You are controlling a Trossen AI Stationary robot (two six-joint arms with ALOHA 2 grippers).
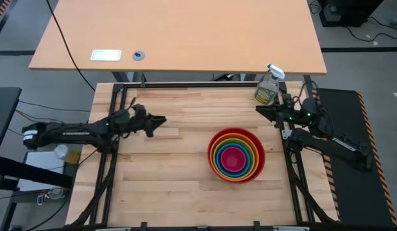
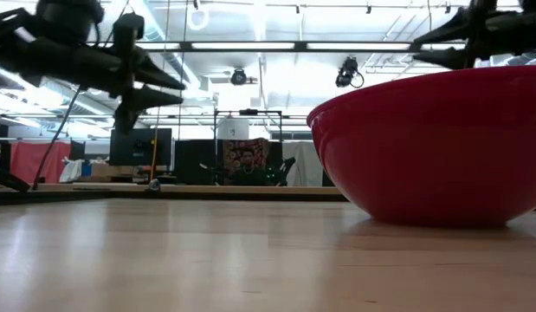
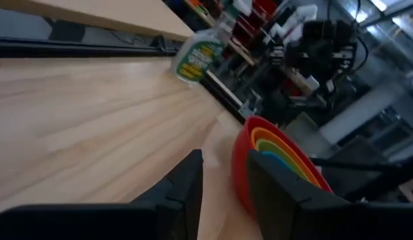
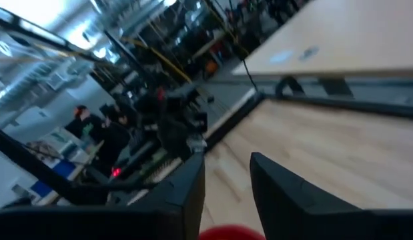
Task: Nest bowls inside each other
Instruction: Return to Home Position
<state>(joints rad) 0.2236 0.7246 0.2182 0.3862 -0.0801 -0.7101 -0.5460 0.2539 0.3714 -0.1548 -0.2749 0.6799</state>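
Observation:
The bowls (image 1: pixel 236 155) sit nested in one stack on the right half of the wooden table: red outermost, then orange, green and blue rings, with magenta pink in the middle. The red bowl (image 2: pixel 432 147) rests on its base. My left gripper (image 1: pixel 161 120) hovers mostly shut over the table's left part, its fingers pointing toward the stack (image 3: pixel 273 150). My right gripper (image 1: pixel 259 110) hovers mostly shut at the far right, beyond the stack, pointing toward the table's left. Nothing is between either pair of fingers.
A clear spray bottle (image 1: pixel 267 86) stands at the table's far right corner, close to my right gripper. A black frame rail (image 1: pixel 185 84) runs along the far edge, with a larger desk (image 1: pixel 179 32) behind it. Bare wood lies between my left gripper and the stack.

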